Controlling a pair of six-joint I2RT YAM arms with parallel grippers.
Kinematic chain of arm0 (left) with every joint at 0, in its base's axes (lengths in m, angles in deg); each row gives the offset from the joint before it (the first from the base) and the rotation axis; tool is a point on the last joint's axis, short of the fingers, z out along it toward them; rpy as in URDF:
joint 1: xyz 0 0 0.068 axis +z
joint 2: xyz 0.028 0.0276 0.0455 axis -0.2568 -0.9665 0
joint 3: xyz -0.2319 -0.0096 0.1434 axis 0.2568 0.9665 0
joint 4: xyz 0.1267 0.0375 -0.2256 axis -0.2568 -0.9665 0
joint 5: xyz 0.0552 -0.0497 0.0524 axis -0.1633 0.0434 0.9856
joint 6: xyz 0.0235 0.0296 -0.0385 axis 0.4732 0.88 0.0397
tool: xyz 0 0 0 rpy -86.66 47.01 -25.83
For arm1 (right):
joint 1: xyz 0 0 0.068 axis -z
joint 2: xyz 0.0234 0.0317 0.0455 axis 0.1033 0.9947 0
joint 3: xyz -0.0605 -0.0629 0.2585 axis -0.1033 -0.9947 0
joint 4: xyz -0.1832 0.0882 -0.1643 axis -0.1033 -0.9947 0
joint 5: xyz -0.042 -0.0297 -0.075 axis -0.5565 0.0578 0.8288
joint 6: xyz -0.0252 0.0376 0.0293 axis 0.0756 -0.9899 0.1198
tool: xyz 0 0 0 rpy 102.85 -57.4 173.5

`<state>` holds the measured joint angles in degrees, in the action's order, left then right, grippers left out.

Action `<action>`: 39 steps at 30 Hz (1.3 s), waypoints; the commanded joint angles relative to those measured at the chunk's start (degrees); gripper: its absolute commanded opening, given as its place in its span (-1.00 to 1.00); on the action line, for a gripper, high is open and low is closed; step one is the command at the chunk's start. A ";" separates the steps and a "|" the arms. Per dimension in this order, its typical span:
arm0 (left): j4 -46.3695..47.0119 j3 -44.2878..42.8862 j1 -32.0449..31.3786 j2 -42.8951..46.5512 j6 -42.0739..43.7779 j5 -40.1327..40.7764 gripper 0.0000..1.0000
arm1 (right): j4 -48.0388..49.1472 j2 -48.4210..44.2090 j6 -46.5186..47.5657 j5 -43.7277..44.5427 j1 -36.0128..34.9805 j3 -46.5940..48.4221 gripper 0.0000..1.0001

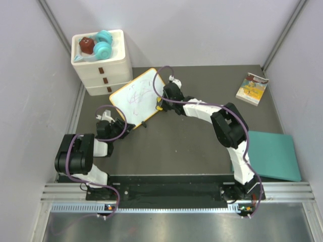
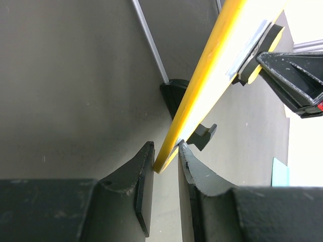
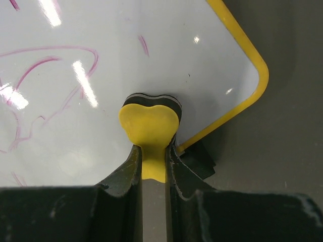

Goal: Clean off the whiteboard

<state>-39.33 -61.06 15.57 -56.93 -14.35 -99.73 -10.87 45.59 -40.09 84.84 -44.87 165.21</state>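
Glossy whiteboard with a thin, round-cornered yellow frame and pink scribbles. The left jaws pinch its corner. With the arm outstretched, the right jaws grip a yellow heart-shaped eraser pressed against its face just ahead.

A dark grey table top is enclosed on three sides by pale grey walls. A white three-drawer box stands in its far left corner, a teal mat lies at the right edge, and an aluminium rail runs along the near side. The light is soft and even.
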 commanded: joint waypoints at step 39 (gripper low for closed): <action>-17.01 -3.35 0.28 3.71 6.17 3.10 -0.62 | 8.32 1.57 -6.36 3.95 -4.74 -10.65 -1.00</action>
<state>-50.74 -64.67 15.55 -53.44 -10.05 -99.58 2.92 45.22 -44.44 87.22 -49.89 158.79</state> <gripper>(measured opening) 0.273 0.131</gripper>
